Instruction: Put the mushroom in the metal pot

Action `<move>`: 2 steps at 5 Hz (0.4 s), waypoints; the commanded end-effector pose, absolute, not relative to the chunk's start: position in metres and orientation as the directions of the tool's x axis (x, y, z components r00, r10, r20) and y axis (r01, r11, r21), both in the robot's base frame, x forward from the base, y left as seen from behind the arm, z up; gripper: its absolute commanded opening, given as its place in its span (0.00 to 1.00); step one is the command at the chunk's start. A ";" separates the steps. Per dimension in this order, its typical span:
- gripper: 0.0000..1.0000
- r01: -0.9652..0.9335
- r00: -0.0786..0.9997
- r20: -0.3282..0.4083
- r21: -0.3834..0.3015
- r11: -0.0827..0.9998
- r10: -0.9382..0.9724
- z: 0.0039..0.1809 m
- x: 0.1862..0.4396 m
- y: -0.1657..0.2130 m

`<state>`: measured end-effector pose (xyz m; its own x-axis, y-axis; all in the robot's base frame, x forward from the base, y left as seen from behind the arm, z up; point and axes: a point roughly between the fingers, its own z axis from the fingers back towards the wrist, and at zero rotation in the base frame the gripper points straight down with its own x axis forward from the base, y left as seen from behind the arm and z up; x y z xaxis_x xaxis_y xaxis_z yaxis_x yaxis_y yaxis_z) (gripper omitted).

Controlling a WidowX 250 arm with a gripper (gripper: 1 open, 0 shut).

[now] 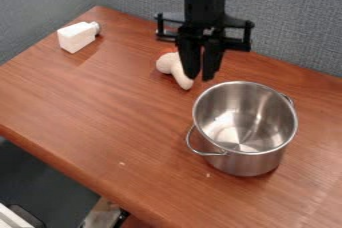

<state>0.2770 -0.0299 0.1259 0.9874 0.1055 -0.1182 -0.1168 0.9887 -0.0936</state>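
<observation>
The mushroom (174, 69) lies on its side on the wooden table, pale cream, just left of my gripper. My gripper (202, 73) hangs straight down from the black arm, its dark fingers close together and nothing between them. Its tips are a little above the table, beside the mushroom and just behind the far rim of the metal pot. The metal pot (245, 127) stands upright at the right, shiny, with a thin wire handle hanging at its front. Only reflections show inside it.
A white rectangular block (78, 37) lies at the table's far left corner. The wooden table (94, 102) drops off at its front-left edge to a dark floor. A grey wall stands close behind.
</observation>
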 end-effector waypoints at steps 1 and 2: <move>1.00 -0.013 0.997 -0.072 -0.064 0.998 0.009 0.145 0.298 -0.016; 1.00 0.044 0.995 -0.087 -0.071 0.997 -0.050 0.147 0.303 -0.023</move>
